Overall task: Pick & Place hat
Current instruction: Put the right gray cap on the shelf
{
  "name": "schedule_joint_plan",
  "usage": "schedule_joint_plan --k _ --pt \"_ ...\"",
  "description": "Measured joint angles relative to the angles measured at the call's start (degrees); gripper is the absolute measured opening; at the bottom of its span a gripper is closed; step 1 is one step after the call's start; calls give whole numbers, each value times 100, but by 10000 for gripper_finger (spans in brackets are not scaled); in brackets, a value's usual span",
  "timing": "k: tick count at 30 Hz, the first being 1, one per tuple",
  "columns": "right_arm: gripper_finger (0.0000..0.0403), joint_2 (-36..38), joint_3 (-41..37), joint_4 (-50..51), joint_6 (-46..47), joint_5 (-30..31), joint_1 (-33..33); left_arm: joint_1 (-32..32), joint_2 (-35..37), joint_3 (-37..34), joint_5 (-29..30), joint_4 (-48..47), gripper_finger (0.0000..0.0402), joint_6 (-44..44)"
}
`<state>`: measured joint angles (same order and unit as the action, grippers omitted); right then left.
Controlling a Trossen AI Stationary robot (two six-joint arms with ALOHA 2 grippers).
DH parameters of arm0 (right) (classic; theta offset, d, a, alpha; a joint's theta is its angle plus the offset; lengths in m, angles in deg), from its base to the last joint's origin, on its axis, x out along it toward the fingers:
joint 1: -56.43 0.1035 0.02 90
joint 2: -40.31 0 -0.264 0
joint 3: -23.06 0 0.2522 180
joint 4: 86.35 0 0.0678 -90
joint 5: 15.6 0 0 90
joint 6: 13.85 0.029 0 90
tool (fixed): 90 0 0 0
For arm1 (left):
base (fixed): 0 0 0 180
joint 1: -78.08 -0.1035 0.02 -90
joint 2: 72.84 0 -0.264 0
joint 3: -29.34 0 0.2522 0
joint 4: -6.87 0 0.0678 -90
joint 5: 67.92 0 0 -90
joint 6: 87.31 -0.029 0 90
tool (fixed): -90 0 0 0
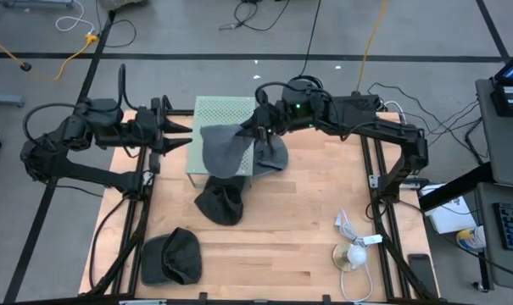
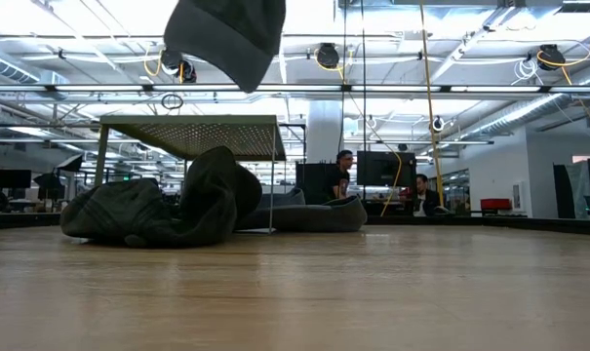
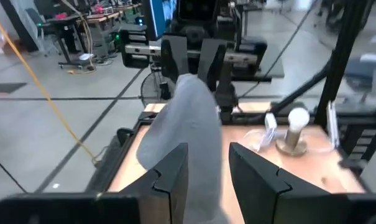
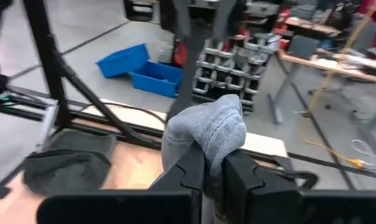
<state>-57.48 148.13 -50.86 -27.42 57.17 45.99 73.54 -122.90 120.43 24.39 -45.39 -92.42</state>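
A light grey hat hangs in the air over the near part of a green perforated stand; the low view shows the hat well above the stand's top. My right gripper is shut on it, reaching in from the table's right. My left gripper stands open and level just to the left of the hat, its fingers apart with the grey cloth beyond them; I see no touch. My right gripper pinches a bunched fold of the grey hat's cloth between its two fingers, at the hat's upper right part. The fingers come in about level from the table's right. The hat hangs below and to the left of them, slack, clear of the stand and the table.
A dark hat lies on the table in front of the stand, another at the stand's right, a third at the near left. A white cable with a round stand and a phone lie near right.
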Motion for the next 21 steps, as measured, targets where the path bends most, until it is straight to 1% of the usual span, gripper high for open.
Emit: schedule_joint_plan --k 5,9,13,17,21 --pt "17 -13 -2 -51 45 -239 39 0 -111 1 77 -27 129 -56" --pt "17 -8 -2 -53 -20 -253 48 1 -289 1 70 49 168 -11" --pt "22 -8 -2 -12 -44 -258 73 0 -589 1 51 516 215 44" --pt "23 -8 -2 105 -62 -261 81 -59 -840 1 -316 822 245 171" --pt "17 -8 -2 167 -105 -433 79 -210 -1049 1 -761 1040 254 628"
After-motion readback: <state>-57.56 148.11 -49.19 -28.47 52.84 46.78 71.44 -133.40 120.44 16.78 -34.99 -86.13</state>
